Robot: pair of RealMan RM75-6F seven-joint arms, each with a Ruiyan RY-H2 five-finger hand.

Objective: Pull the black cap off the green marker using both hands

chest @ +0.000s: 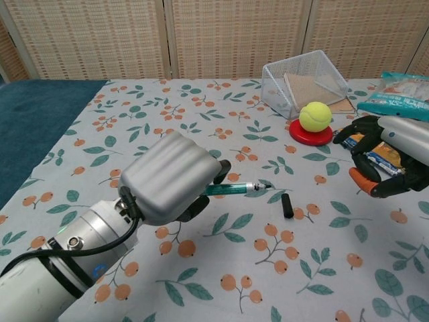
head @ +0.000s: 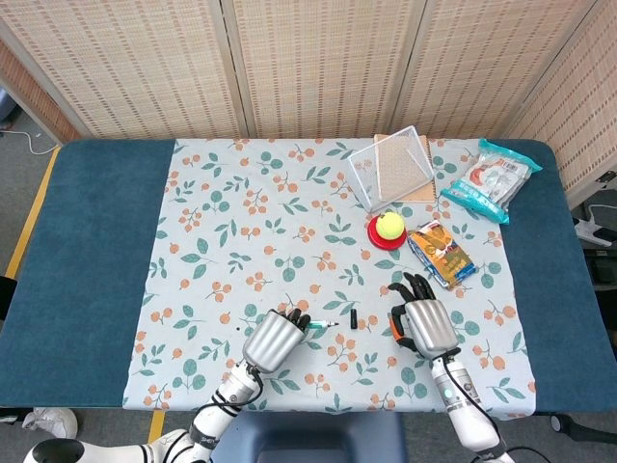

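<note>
My left hand (head: 273, 339) (chest: 169, 178) grips the green marker (chest: 236, 190) (head: 320, 327) by its barrel, and the bare tip points right. The black cap (chest: 287, 205) (head: 354, 319) lies loose on the floral cloth just right of the tip, touching neither hand. My right hand (head: 424, 323) (chest: 387, 159) hangs to the right of the cap with its fingers spread and nothing in them.
A yellow ball on a red disc (head: 388, 228) (chest: 314, 121) stands behind the cap. A wire basket (head: 390, 167) (chest: 304, 82) sits further back, a snack packet (head: 442, 254) beside my right hand, and a teal bag (head: 492, 179) at the far right.
</note>
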